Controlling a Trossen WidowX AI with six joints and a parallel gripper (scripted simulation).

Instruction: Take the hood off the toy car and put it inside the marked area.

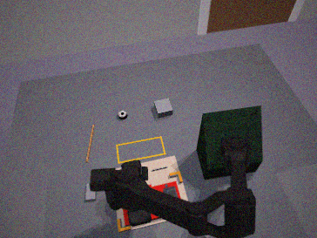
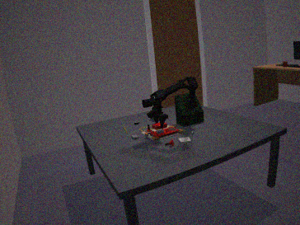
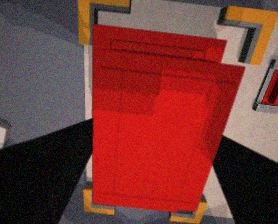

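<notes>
1. Leftmost in the top view: an orange stick (image 1: 90, 143) and a small grey block (image 1: 90, 194) on the tabletop (image 1: 57, 114). Neither is part of the job.
2. Hand (image 1: 131, 188) sits over the car (image 1: 163, 193), which rests on a white sheet (image 1: 163, 168) with orange corner marks. The arm hides most of the car from above.
3. Wrist view: the red hood (image 3: 155, 135) fills the frame, with a dark finger (image 3: 40, 175) on each side of it. We judge the hand is pinching the hood across its width, jaws held fairly wide by the part.
4. The hood looks tilted up from the red body (image 3: 160, 45) behind it, so we read it as just lifted or lifting. We cannot tell whether it is fully free of the car.
5. The yellow marked area (image 1: 140, 149) lies just beyond the sheet, near the hand, with nothing inside it.
6. Further right: a small ring (image 1: 123, 113), a grey cube (image 1: 163, 107) and a dark green box (image 1: 231, 140), all well apart from the target.
7. Progress: grasp done, removal under way.
8. Left to do: carry the hood to the marked area, set it down inside, spread the hand and back away touching nothing.
</notes>
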